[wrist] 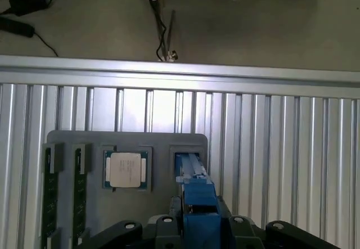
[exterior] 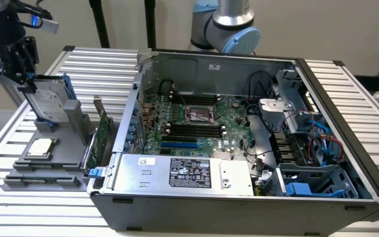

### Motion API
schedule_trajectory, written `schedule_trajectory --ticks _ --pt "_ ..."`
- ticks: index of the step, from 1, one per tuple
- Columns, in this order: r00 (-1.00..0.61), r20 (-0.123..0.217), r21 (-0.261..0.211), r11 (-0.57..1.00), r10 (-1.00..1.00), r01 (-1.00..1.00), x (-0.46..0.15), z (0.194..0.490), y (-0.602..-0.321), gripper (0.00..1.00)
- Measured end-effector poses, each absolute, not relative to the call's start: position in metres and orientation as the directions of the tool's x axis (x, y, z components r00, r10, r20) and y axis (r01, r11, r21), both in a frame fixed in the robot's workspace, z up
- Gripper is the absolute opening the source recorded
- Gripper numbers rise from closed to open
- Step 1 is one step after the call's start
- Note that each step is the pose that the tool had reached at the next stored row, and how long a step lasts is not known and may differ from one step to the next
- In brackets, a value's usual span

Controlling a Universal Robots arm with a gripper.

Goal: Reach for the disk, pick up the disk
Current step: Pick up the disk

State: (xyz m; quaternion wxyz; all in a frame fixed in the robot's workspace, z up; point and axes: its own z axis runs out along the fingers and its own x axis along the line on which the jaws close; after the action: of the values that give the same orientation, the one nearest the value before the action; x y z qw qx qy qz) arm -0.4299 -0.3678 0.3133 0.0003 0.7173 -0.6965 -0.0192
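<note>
Disk (exterior: 50,101) upright in grey holder (exterior: 53,170) slot — tool (wrist: 198,221) pinching its blue rail (wrist: 197,190), chip (exterior: 40,147) in neighbouring recess

Power-supply label (exterior: 190,173) — print there, nothing legible.

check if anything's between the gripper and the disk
Nothing visible does. The gripper sits right at the top edge of the disk, which stands upright in the grey holder, with no object between them.
</note>
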Motion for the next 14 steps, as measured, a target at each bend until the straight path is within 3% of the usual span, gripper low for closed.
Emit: schedule_trajectory --ticks 14 --pt "0.029 -0.027 0.027 -0.03 -0.999 -0.999 -0.43 0.362 -0.368 0.33"
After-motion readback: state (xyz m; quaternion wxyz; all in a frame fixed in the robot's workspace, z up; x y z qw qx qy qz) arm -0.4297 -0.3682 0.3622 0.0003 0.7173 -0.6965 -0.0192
